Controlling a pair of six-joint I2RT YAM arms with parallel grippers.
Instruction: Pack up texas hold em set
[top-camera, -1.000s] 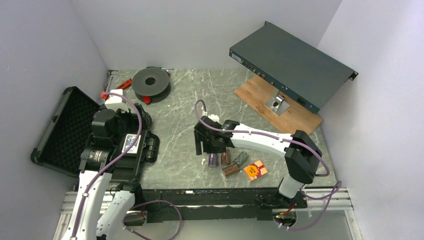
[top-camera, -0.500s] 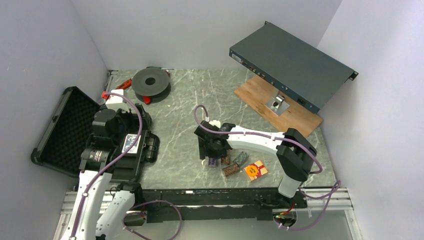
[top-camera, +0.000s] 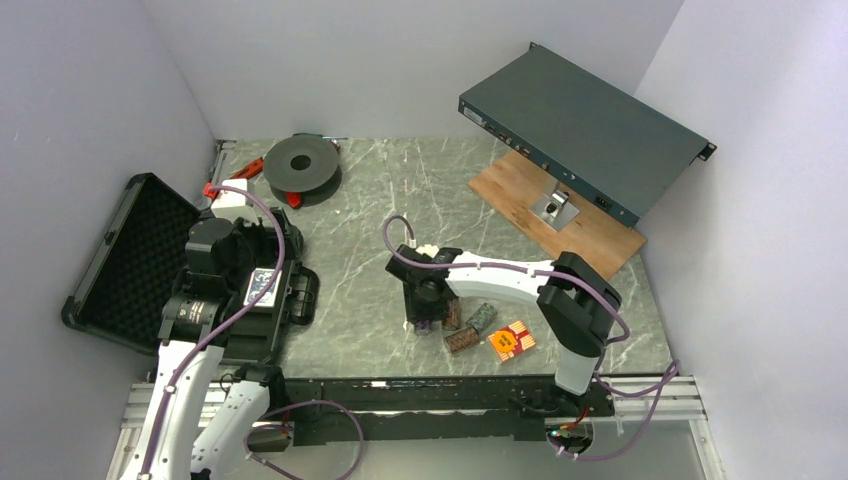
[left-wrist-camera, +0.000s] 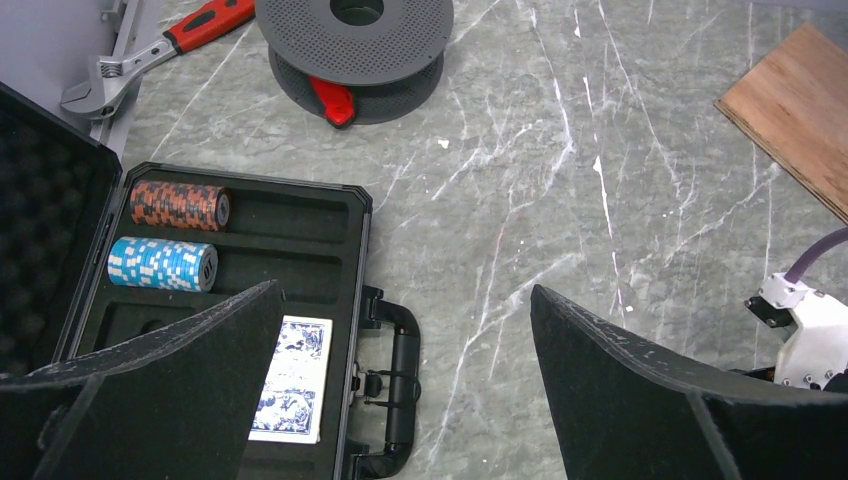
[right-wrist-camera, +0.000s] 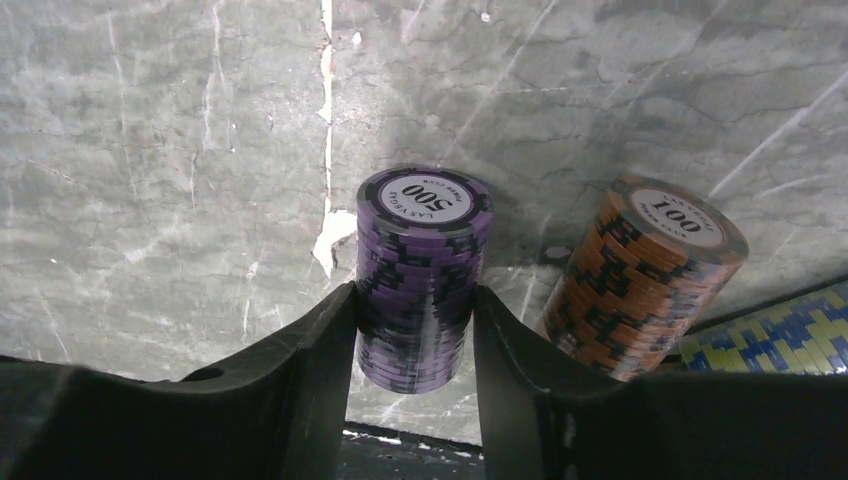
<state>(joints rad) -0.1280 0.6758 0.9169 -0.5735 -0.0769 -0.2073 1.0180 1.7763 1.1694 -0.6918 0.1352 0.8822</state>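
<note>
Items: purple chip stack (right-wrist-camera: 420, 280), black edge stripes, white face; orange chip stack (right-wrist-camera: 645, 280), black-flecked; card deck (top-camera: 511, 340), red with yellow pattern; briefcase (left-wrist-camera: 300, 215), black; counter (left-wrist-camera: 560, 150), grey marble, white veining.

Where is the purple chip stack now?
Right wrist view: the purple stack sits gripped between the fingers of the right claw, with the orange stack beside it.

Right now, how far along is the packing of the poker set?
Done: an orange-brown chip stack, a blue chip stack and a blue-backed card deck lie in the open black plastic case. In hand: the right end effector grips the upright purple chip stack on the marble table. Still to do: three more chip stacks and the red card box beside it, then closing the case.
</note>
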